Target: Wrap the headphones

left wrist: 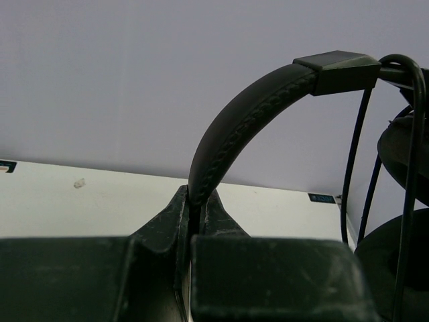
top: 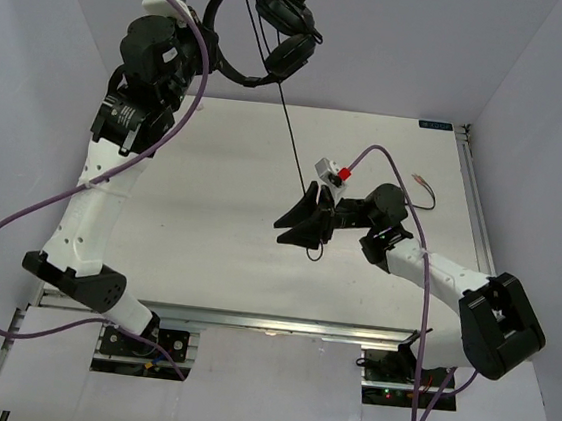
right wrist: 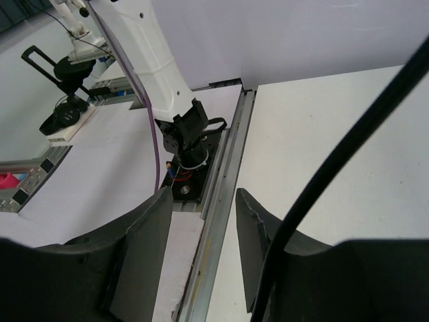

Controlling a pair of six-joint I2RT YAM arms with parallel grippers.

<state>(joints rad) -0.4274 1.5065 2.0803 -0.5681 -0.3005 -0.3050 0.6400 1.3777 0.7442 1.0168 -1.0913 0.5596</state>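
- Two grippers show in my views: the left gripper is raised at 11 o'clock in the top view, and the right gripper sits low near the middle of the table, a shade toward 4 o'clock
- The left claw is pinched shut on the headphones; my left wrist view shows both fingertips clamped on the padded headband, which arches up and over toward 2 o'clock
- The headphones hang in the air at 12 o'clock, beyond the far edge of the table, with the two earcups on the 3 o'clock side of the headband loop, one above the other in the top view
- A thin black cord runs from the headphones toward 5 o'clock in a straight line over the table to the right gripper, and a small loop of it hangs just past the fingers at 6 o'clock
- The right claw stands open, its jaws apart and clamped on nothing; in my right wrist view the cord crosses in front of the finger on the 3 o'clock side, and I cannot tell whether it touches that finger
- A thin wire with a reddish tip lies on the table at 2 o'clock, near the right arm; I cannot tell what it belongs to
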